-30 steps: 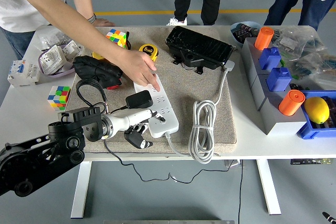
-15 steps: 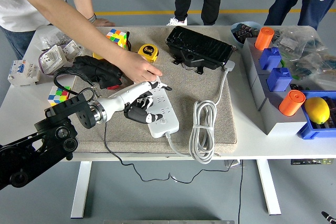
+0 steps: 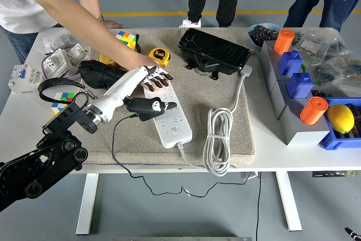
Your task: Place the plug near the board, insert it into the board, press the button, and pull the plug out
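A white power strip (image 3: 172,123) lies slantwise on the beige mat (image 3: 225,91). A black plug adapter (image 3: 144,106) sits on the strip's left side, and its thin black cable (image 3: 114,139) trails off the table's front edge. My left hand (image 3: 153,75) reaches in from the lower left, with its fingers (image 3: 161,74) stretched out over the strip's far end; the adapter lies just below its palm. A person's hand (image 3: 133,60) rests at that same far end, partly under my fingers. My right arm is out of view.
A coiled white cable (image 3: 219,139) lies right of the strip. Behind it are a black box (image 3: 214,49), a yellow tape measure (image 3: 160,55), two colour cubes (image 3: 125,39) and a black bundle (image 3: 101,73). Bins with orange cylinders (image 3: 312,110) and a lemon (image 3: 340,118) stand at the right.
My left hand rose from the strip's near end, passed over the adapter and stretched its fingers out over the strip's far end. The person's hand stayed there.
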Motion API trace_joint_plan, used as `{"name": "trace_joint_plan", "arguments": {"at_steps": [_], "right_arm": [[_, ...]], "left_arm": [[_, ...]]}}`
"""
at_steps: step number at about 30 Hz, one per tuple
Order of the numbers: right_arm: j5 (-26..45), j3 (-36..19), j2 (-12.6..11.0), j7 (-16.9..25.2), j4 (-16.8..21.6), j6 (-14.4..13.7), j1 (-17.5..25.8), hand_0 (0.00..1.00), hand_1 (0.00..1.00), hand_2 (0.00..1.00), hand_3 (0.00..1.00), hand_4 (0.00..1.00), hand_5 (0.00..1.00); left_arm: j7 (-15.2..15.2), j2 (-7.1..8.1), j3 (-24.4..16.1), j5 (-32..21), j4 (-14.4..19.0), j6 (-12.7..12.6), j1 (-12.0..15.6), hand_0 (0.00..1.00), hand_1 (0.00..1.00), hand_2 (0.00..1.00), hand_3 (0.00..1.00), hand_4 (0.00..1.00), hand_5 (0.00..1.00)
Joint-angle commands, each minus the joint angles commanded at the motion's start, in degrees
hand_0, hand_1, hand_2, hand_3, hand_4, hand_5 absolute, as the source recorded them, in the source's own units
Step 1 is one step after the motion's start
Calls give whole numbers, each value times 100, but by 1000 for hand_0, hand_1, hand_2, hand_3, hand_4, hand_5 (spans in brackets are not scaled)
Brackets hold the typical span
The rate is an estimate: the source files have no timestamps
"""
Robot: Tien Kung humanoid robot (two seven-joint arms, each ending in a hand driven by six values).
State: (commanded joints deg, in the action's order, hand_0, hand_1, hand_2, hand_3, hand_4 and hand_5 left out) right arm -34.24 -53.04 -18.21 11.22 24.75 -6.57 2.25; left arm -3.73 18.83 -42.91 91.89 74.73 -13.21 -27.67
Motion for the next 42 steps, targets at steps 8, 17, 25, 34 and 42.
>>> {"name": "trace_joint_plan", "arguments": {"at_steps": [8, 17, 25, 34, 42], "right_arm": [[5, 52, -27, 0, 8, 0, -10, 604, 619, 619, 549, 989, 400], [7, 57, -47, 4, 10, -4, -7, 605, 619, 620, 549, 990, 400], [11, 72, -50, 5, 13, -3, 8, 604, 619, 620, 549, 990, 401], [5, 38, -38, 3, 9, -2, 16, 605, 619, 620, 549, 989, 400], [-3, 8, -37, 4, 11, -5, 11, 606, 619, 620, 549, 989, 400]], "left_arm": [[452, -116, 86, 933, -361, -91, -57, 738, 725, 747, 773, 998, 536], [794, -200, 210, 1387, -654, -75, -153, 653, 666, 692, 731, 998, 500], [949, -274, 350, 1635, -937, -34, -219, 585, 634, 649, 704, 998, 452], [982, -355, 405, 1646, -1169, -43, -287, 575, 629, 646, 705, 998, 447], [1078, -415, 448, 1593, -1325, -36, -361, 501, 598, 606, 669, 997, 453]]}}
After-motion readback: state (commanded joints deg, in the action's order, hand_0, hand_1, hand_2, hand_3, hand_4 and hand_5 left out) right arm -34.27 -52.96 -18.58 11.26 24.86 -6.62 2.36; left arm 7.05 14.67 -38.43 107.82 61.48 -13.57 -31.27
